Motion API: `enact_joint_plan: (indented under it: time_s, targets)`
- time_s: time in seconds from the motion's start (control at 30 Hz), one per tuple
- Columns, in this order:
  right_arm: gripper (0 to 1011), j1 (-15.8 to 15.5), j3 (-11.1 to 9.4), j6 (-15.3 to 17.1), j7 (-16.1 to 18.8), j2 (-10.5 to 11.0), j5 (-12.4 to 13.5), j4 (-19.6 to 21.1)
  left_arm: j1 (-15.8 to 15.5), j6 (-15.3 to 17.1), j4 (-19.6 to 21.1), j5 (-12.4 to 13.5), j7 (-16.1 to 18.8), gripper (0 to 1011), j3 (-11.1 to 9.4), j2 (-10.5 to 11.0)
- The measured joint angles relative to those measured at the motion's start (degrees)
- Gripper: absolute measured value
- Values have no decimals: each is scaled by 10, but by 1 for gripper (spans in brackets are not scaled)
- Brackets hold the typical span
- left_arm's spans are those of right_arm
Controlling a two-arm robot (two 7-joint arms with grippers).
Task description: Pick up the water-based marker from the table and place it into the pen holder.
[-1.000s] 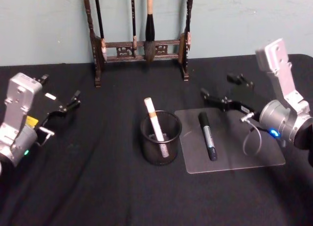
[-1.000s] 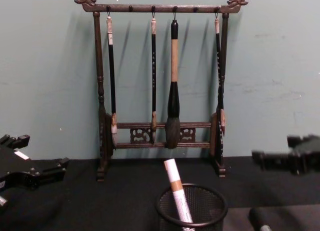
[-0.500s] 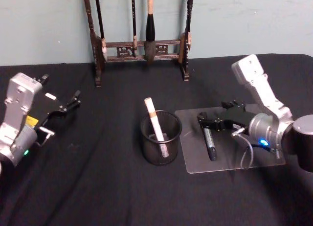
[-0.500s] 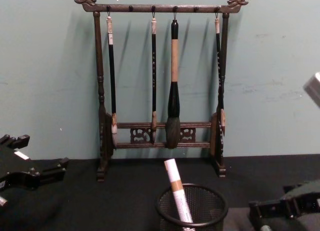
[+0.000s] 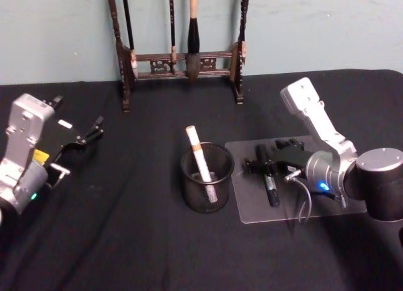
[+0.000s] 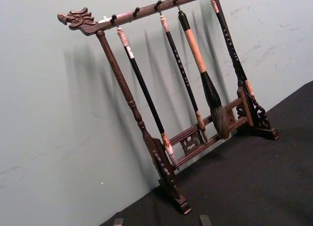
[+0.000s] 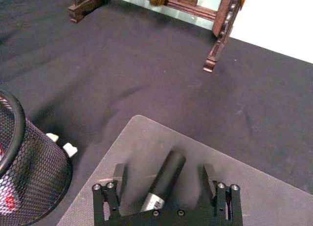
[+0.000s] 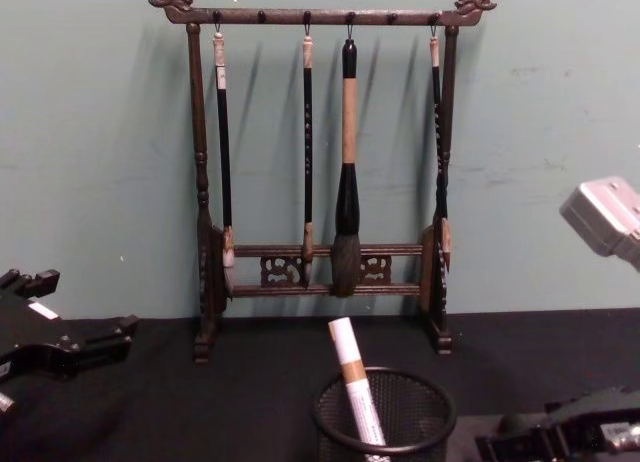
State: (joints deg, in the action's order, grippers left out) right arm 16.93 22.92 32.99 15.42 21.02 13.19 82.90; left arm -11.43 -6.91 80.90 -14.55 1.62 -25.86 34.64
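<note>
With jaws released, the right gripper (image 5: 263, 164) straddles the marker (image 5: 269, 182), likely light, stiff and slippery, best pinched mid-barrel; the left gripper (image 5: 80, 138) sits released at left.

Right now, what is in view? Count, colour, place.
table: one, black cloth
pen holder: one, black mesh, table centre
white marker: one, white-tan, leaning in the pen holder
black marker: one, black, lying on the mat
mat: one, translucent grey, right of the pen holder
brush rack: one, dark wood, at the back
brushes: four, dark, hanging on the brush rack
left gripper: one, black, open, at the left
right gripper: one, black, open, straddling the black marker
</note>
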Motion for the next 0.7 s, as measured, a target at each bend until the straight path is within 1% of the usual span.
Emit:
enact_joint_plan:
  time_s: [0.37,0.7]
  targets:
    - [1002,0,-1,2,7,-9,-16,-7,0,0,0,0,0,1001,0,0]
    - [1002,-4,-9,3,15,-15,-26,-8,0,0,0,0,0,1001,0,0]
